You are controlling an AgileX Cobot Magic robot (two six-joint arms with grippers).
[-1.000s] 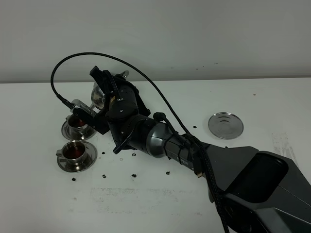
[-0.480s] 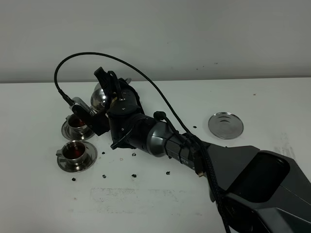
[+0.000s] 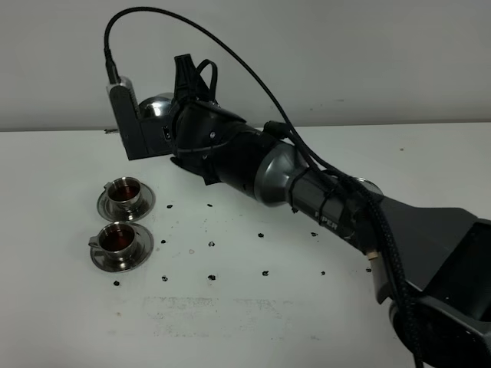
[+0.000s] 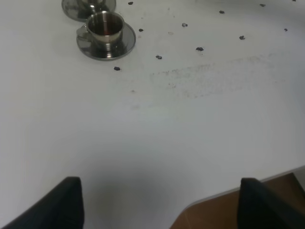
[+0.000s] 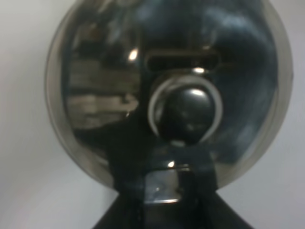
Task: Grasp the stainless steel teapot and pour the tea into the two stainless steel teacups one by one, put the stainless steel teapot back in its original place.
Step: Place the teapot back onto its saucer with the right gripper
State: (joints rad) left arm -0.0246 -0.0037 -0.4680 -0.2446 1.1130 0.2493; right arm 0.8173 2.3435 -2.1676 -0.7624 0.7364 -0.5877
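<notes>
A white bench (image 4: pixel 143 143) fills most of the left wrist view, with its rounded corner showing and brown floor (image 4: pixel 228 212) beyond it. Well away from that corner stands a steel teacup (image 4: pixel 105 26) on its saucer (image 4: pixel 125 45), dark tea inside. A second saucer (image 4: pixel 71 7) is cut off just behind it. Small dark specks (image 4: pixel 199 48) dot the surface. The left tool (image 4: pixel 159 202) shows two dark fingertips (image 4: pixel 66 200) spread wide apart, holding nothing.

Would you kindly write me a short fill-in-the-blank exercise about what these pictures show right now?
1. The teapot is held by the ____ end effector.
2. The number of cups on saucers on the table is ____.
3. The liquid in the near cup and the far cup looks dark ____.
4. The left end effector holds ____.

Missing words: right; two; red; nothing
</notes>
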